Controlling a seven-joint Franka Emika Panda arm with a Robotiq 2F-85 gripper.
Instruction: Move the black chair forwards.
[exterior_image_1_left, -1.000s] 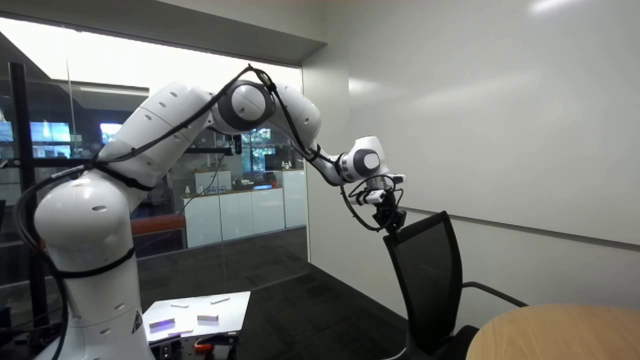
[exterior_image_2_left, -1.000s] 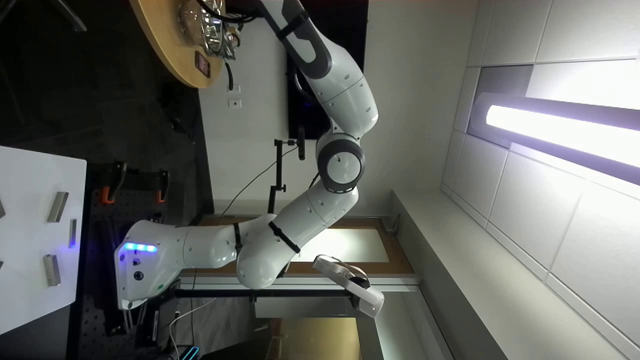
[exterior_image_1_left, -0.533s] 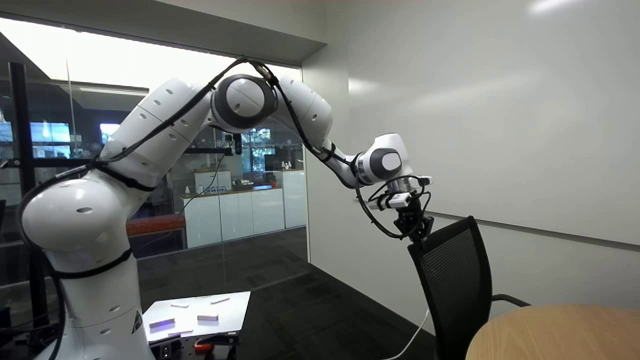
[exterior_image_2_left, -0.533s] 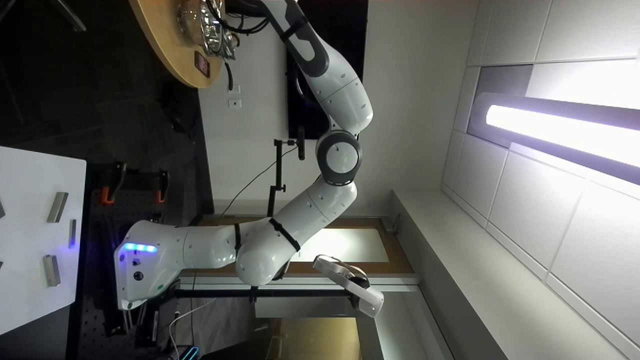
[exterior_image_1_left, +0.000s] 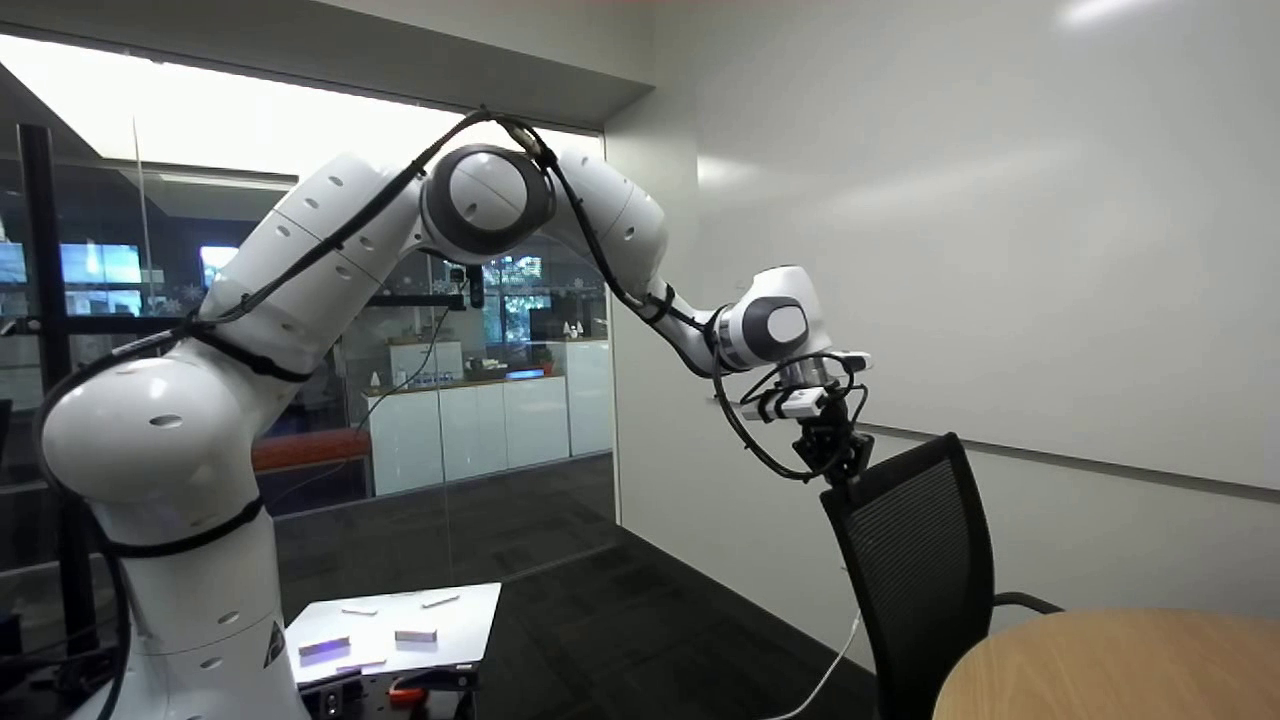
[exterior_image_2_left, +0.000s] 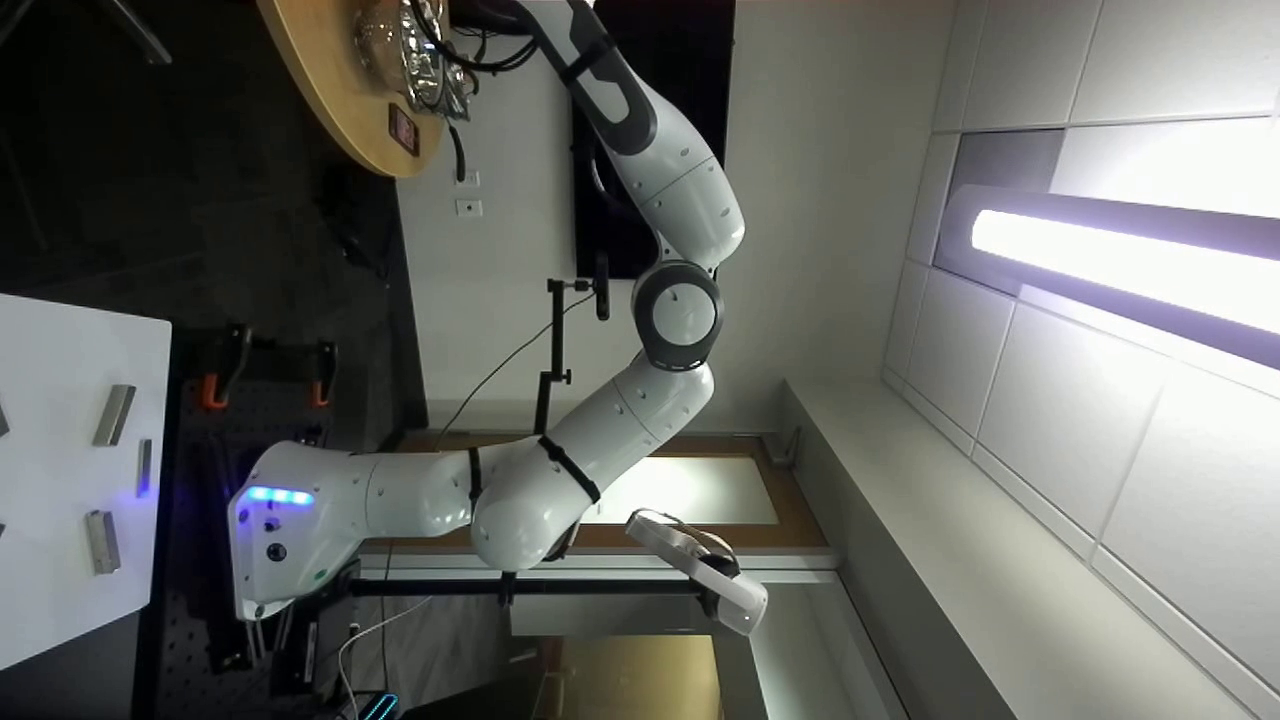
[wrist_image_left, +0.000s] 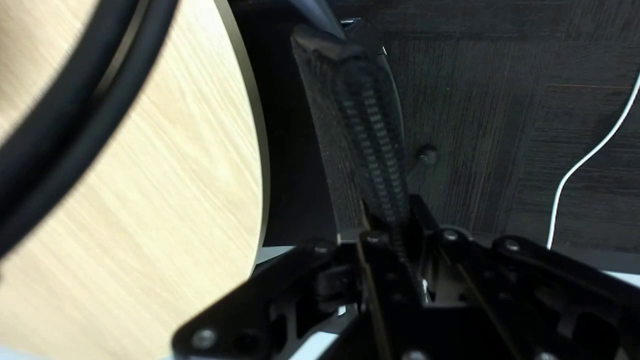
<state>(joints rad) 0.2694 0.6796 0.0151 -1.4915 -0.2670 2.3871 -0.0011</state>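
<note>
The black two-fingered hand (wrist_image_left: 397, 220) is closed on the top edge of the tall black mesh-backed chair (exterior_image_1_left: 915, 560), the rim of the backrest caught between its fingers (wrist_image_left: 372, 245); the chair stands just beside the round pale-wood surface (exterior_image_1_left: 1110, 665), one thin black armrest (exterior_image_1_left: 1020, 598) reaching toward its edge, though whether they touch I cannot tell; only the wrist view lets me look down at the mesh between the fingers, with two blurred black cables (wrist_image_left: 85, 85) crossing in front of the surface; the thin white cord (wrist_image_left: 575, 167) over the dark floor (exterior_image_1_left: 590, 610) shows there and in an exterior view too. In an exterior view I also find a clear, silvery crumpled plastic bag (exterior_image_2_left: 415, 60) and a small dark flat slab (exterior_image_2_left: 404, 129) on the surface, a strip of blue light (exterior_image_2_left: 280, 495) on the white jointed arm (exterior_image_1_left: 490, 195), and a white headset (exterior_image_2_left: 742, 600) atop a black pole (exterior_image_2_left: 450, 587); both exterior views show pale bars (exterior_image_1_left: 415, 635) on a flat white panel (exterior_image_1_left: 470, 620). The arm's lower part carries a dark emblem (exterior_image_1_left: 275, 645), too small for me to read.
</note>
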